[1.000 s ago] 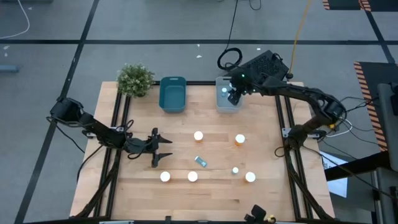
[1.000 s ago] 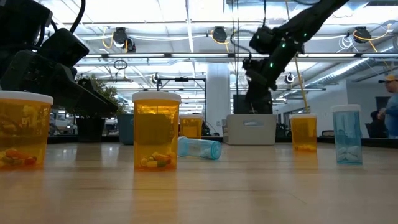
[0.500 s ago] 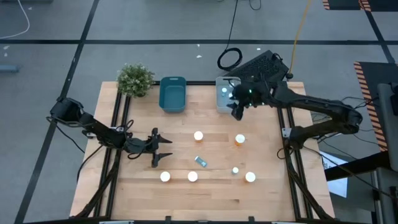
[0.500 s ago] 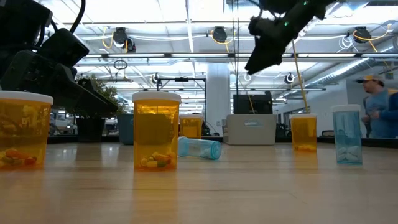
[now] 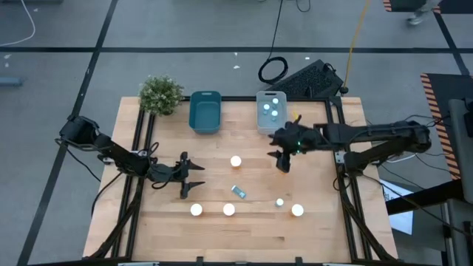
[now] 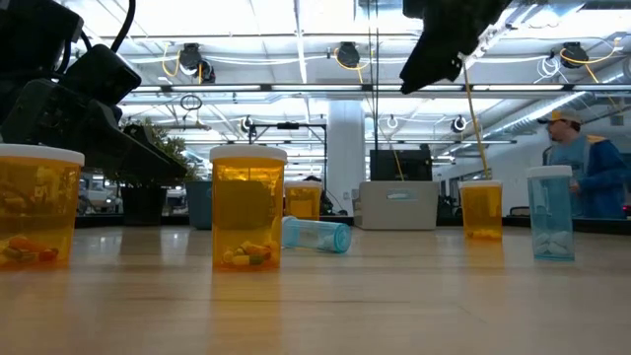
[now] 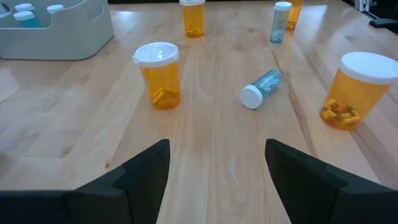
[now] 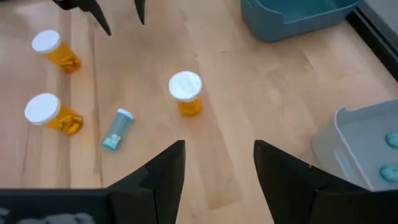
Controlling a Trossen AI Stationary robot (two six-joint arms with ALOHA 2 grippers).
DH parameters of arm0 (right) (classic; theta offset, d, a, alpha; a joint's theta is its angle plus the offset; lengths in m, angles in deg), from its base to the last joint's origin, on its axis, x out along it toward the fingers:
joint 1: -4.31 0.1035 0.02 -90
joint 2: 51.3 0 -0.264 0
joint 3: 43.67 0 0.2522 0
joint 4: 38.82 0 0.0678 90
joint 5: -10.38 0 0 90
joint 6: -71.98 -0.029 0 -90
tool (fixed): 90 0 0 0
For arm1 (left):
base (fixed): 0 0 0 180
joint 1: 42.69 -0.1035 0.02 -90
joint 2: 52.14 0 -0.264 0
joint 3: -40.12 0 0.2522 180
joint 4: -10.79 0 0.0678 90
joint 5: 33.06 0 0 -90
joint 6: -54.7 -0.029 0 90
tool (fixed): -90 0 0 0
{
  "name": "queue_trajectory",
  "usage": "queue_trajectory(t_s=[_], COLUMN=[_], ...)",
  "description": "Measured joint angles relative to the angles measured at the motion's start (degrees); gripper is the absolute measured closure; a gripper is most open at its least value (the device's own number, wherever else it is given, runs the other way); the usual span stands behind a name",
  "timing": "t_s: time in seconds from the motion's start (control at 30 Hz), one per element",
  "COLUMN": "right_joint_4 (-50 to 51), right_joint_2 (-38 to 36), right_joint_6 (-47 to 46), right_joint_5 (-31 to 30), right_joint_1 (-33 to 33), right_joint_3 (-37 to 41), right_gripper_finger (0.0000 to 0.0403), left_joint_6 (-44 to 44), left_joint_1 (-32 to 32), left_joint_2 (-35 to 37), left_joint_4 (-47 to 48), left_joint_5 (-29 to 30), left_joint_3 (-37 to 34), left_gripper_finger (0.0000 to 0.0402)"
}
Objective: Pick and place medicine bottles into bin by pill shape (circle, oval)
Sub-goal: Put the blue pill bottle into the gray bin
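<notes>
Wooden surface [image 5: 244, 229], lit from above, with a workshop room behind it; you have these items on it.

Bins, far edge: one teal bin [image 5: 205, 111] beside a potted plant [image 5: 160, 94], and one pale grey bin [image 5: 270, 112] holding three small blue-teal bottles [image 5: 271, 108].

Medicine bottles, loose on the surface:
- amber bottle [image 5: 236, 161], upright, near the middle;
- two amber bottles [image 5: 196, 210] and [image 5: 229, 210], upright, side by side toward the near edge;
- blue-teal bottle [image 5: 238, 192], lying on its side between the middle amber one and that near pair;
- small blue-teal bottle [image 5: 279, 202], upright, just beside another white-capped bottle [image 5: 297, 210] at the near right;
- in the low view one more amber bottle [image 6: 481, 210] stands at the right, under your right arm in the overhead view.

Right hand [image 5: 282, 161]: raised above the surface right of centre, fingers [image 8: 165, 171] spread apart, nothing between them.

Left hand [image 5: 191, 177]: low over the left part of the surface, fingers [image 7: 144, 171] parted, nothing held, pointing toward the middle bottles.

Background: a person [image 6: 577, 177] stands at the far right in the low view.
</notes>
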State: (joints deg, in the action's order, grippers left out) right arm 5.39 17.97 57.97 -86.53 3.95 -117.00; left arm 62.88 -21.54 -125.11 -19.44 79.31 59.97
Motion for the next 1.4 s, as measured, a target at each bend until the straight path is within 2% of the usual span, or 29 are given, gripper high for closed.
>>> queue_trajectory(t_s=[0.17,0.33,0.67,1.07,1.4], right_joint_4=[-0.4,-1.7,-7.3,-18.9,-29.4], right_joint_2=[0.6,2.4,9.4,22.3,30.6], right_joint_6=[-4.0,-7.1,-9.9,-9.0,-9.2], right_joint_5=[-6.3,-8.4,-8.2,-7.8,-2.0], right_joint_1=[6.5,11.2,15.0,15.1,14.8], right_joint_3=[0.0,0.0,0.0,0.0,0.0], right_gripper_finger=[0.0218,0.0218,0.0218,0.0218,0.0205], left_joint_6=[0.1,0.2,0.9,1.1,-1.5], left_joint_1=[0.0,0.0,0.0,0.0,-0.6], left_joint_2=[0.0,0.0,0.0,0.0,0.0], left_joint_4=[0.0,-0.1,-0.1,0.1,0.1], left_joint_5=[0.0,0.0,0.0,0.0,0.0], left_joint_3=[0.0,0.0,0.0,0.0,0.0], left_gripper_finger=[0.0133,0.0133,0.0133,0.0133,0.0133])
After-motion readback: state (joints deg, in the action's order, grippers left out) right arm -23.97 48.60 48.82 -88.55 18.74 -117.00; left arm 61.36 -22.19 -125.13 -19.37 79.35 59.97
